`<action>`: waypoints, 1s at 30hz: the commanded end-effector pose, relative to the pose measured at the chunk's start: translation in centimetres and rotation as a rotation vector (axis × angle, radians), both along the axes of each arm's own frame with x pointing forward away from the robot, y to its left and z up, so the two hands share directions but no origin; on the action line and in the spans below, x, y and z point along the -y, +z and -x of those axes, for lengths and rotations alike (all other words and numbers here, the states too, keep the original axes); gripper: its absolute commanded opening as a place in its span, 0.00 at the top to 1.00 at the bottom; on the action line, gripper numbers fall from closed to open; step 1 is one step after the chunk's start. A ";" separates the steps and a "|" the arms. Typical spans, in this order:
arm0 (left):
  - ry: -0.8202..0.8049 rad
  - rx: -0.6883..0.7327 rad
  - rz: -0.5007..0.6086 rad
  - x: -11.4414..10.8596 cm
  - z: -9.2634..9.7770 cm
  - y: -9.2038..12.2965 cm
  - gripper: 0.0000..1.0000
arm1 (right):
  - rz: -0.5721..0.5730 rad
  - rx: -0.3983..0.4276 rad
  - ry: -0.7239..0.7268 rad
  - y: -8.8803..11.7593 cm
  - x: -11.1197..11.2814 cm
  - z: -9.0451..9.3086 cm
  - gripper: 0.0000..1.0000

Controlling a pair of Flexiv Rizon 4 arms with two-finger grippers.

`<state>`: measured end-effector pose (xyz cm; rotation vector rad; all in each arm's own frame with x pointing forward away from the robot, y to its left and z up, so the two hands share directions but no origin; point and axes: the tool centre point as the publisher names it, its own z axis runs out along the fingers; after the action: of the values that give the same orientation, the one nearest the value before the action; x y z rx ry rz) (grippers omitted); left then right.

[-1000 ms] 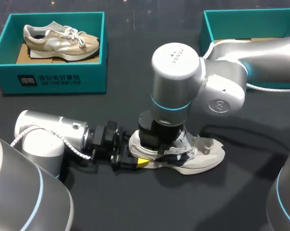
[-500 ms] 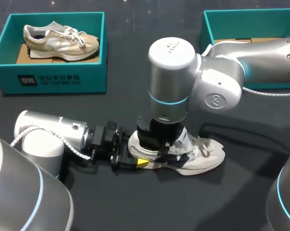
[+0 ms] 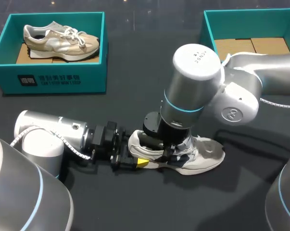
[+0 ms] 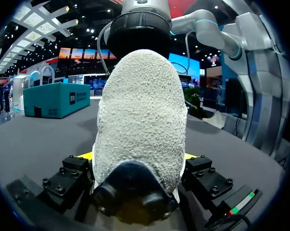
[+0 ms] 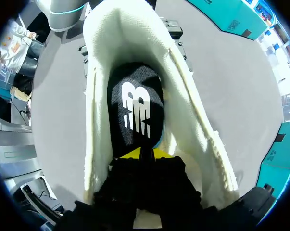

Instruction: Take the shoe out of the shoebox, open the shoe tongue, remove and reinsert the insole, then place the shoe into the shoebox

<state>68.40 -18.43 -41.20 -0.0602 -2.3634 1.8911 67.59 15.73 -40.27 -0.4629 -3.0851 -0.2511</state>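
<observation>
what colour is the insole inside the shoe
Black with a white mark; the insole shows best in the right wrist view.

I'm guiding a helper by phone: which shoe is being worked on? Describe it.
On the dark table, look at the near middle. The white shoe lies there, heel clamped by the left gripper, unlike the beige shoe inside the left teal box.

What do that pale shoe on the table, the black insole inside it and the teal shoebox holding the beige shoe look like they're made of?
The shoe looks like soft matte textile: nubbly heel, woven collar lining. The insole seems fabric-faced padding: fine black knit, printed logo. The shoebox is likely cardboard: flat matte teal walls, brown board inside.
</observation>
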 end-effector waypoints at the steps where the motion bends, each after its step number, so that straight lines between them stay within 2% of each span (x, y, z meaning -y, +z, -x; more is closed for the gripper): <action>1: 0.000 -0.001 -0.003 0.2 -0.1 -0.2 1.00 | -0.157 0.045 0.005 0.8 1.5 0.1 1.00; 13: 0.000 -0.001 -0.003 0.2 -0.1 -0.2 1.00 | -0.292 0.079 -0.001 2.2 2.2 -0.8 1.00; 22: 0.000 -0.001 -0.003 0.2 -0.1 -0.2 1.00 | -0.425 0.149 0.005 3.2 2.5 -1.1 1.00; 30: 0.000 -0.001 -0.003 0.2 -0.1 -0.2 1.00 | -0.484 0.175 -0.009 3.4 3.4 -1.1 1.00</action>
<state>68.47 -18.52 -41.15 -0.0584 -2.3631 1.8907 69.14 13.37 -36.90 -0.4565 -3.0601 -0.8707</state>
